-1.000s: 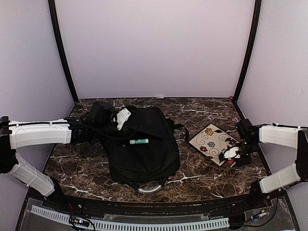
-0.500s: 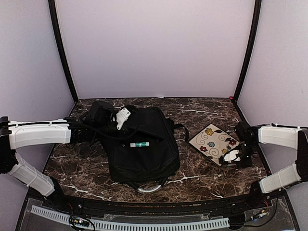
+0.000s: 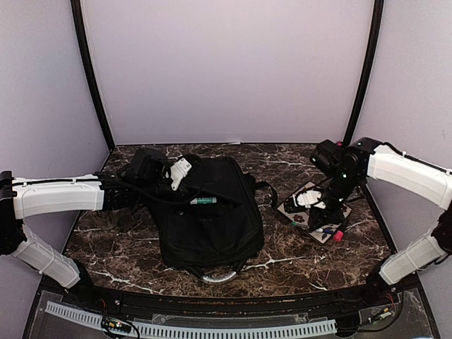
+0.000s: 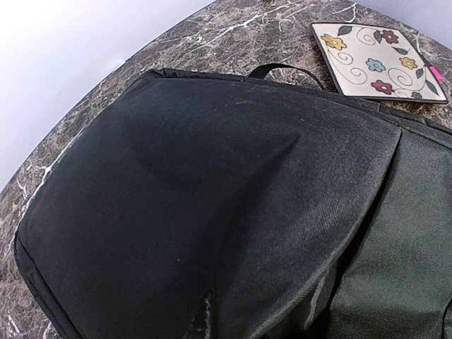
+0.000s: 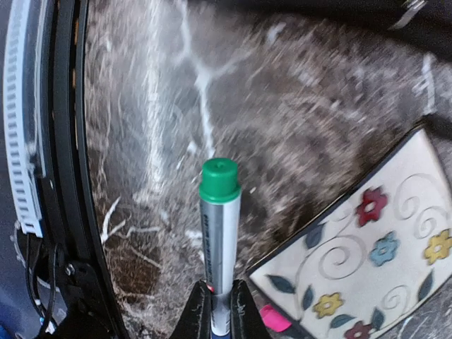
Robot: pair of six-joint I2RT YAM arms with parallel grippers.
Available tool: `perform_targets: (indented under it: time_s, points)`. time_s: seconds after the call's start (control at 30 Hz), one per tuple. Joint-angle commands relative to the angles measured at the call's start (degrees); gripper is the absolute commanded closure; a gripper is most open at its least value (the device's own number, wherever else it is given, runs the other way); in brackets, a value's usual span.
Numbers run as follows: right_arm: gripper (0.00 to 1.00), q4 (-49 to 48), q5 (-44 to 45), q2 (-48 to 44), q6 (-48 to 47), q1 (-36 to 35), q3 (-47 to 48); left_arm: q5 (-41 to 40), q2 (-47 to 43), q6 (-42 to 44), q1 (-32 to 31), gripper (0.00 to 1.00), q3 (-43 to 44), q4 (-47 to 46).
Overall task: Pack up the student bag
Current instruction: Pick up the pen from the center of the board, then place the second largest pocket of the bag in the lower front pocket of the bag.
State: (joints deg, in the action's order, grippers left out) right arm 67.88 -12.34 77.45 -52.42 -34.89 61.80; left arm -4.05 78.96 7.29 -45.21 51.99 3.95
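1. shows the student bag (image 3: 212,226), black and by far the biggest thing, lying flat just left of the floral tile (image 4: 374,63), with a strap reaching toward it.
2. looks soft, floppy and probably light; likely sags and folds if lifted by plain cloth, so best taken at a seam, a strap or the top loop.
3. shows the left gripper (image 3: 178,171) closed, seemingly pinching bag fabric at the corner far left of the tile.
4. shows the right gripper (image 5: 220,300) up over the tile, clamped on a green-capped marker (image 5: 219,226).
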Motion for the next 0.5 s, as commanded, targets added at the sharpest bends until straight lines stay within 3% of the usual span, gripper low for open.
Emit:
perform_targets:
  time_s: [0.0,0.17,0.27,0.37,0.47]
  points:
    - [0.93,4.52,-13.48,5.31,4.63,-1.76,14.51,1.65,-2.58,-0.78,0.39,1.0,1.1,-2.98]
    - [0.93,-0.08,-19.1,14.05,8.7,-9.0,32.58,2.26,-2.64,-0.87,0.72,1.0,1.42,-2.86]
    - [0.93,-6.77,-19.1,17.67,12.21,-13.87,38.46,3.3,-2.8,-0.87,0.82,1.0,1.62,-2.64]
    - [0.93,-12.49,-14.4,20.2,11.97,-19.67,40.83,4.24,-2.65,-0.87,0.91,1.0,1.78,-2.52]
    - [0.93,-16.58,-3.96,22.66,7.46,-25.91,40.48,5.91,-2.2,-0.99,1.09,1.0,2.14,-1.95]
